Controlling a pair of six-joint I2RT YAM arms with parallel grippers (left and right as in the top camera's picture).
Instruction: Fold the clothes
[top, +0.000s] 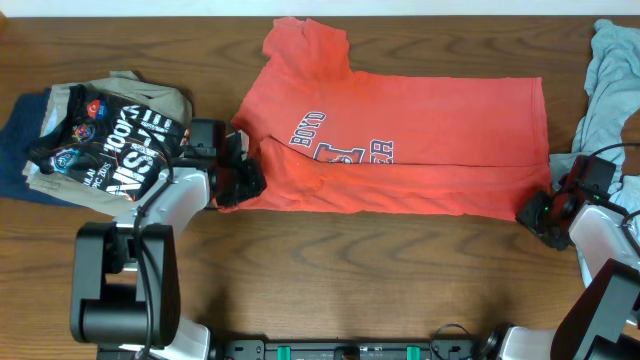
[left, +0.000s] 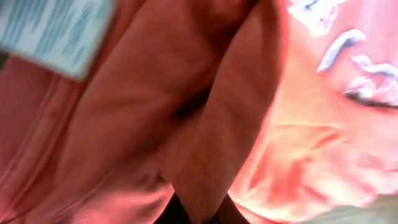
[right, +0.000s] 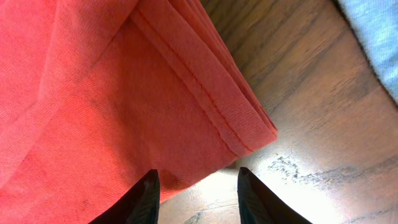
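The left claw (left: 194, 216) sits at the lower left corner of the T-shirt (top: 420, 130). Only its dark tips show at the bottom of the wrist view. They stand close together with a ridge of red-orange cloth running down between them, so it looks pinched shut on a fold of the shirt. A pale sewn-in label (left: 56, 34) shows at the upper left of that view.

The right claw (right: 199, 199) is partly open and holds nothing. Its two fingers straddle the shirt's lower edge, with the doubled hem corner (right: 261, 127) just ahead of them and bare table (top: 400, 290) under the right-hand finger.

The shirt lies flat across the upper middle of the overhead view. Its long edge is already doubled over, one sleeve points to the upper left, and the lettering (top: 340, 150) faces up.

It is light, limp cotton, so it should drape and sag from any single grip and slide easily on the wood. The stitched hem is the firmest place to take hold, and both layers at the corner need to be caught together or the fold will likely open.

A black printed shirt (top: 120, 145) lies heaped at the left, and a pale grey garment (top: 610, 90) at the right edge.
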